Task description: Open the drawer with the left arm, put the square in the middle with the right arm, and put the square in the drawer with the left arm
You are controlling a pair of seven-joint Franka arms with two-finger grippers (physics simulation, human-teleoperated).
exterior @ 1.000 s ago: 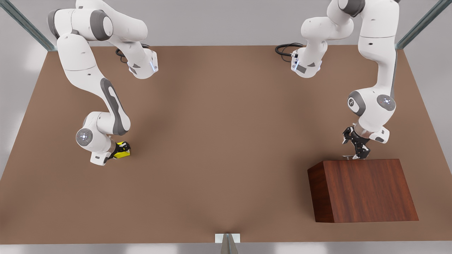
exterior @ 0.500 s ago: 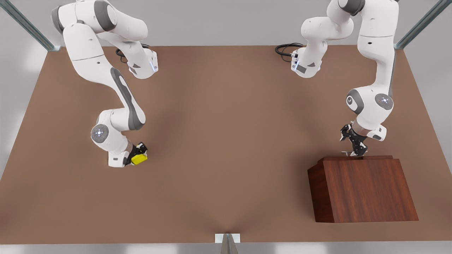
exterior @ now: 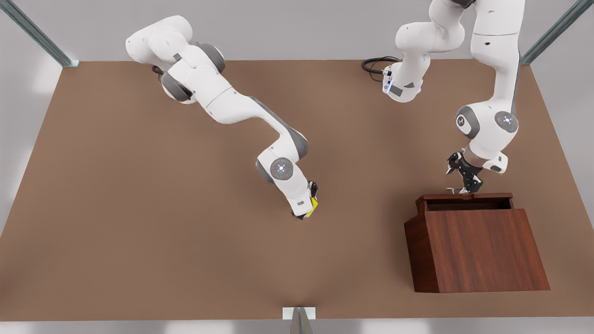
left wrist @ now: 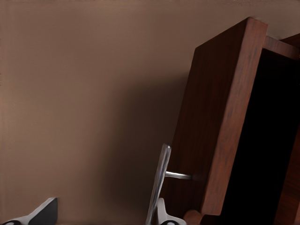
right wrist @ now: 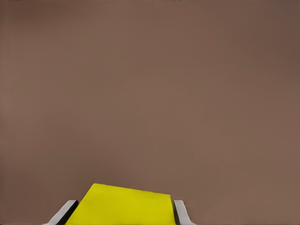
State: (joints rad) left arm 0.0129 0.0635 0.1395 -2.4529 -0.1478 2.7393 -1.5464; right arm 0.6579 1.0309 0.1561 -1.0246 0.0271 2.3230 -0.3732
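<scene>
So the right gripper (exterior: 310, 209) is clamped on the square (exterior: 313, 207), the little yellow cube, with a finger pressed against each side of it in the right wrist view (right wrist: 123, 206). It's held near the centre of the tabletop (exterior: 139, 232), a bit toward the front view's right, and I can't tell if the cube is touching the surface or just above it. Loads of bare brown top all around it: nothing between it and the near edge, and a wide gap over to the cabinet (exterior: 482, 250).

The left gripper (exterior: 465, 185) is over by the tabletop's right edge in the front view, fingers down on the silver handle (left wrist: 159, 180) of the drawer (exterior: 468, 200). In the left wrist view the bar sits against one fingertip (left wrist: 161, 213) while the other fingertip (left wrist: 42, 213) is way off to the side, so the fingers are apart, not pinched on the bar.

The drawer is pulled partway out of the cabinet toward the far edge, and the slot that shows looks dark inside; I can't make out anything lying in it. The cabinet sits near the near-right corner, with a strip of bare table between it and both edges there.
</scene>
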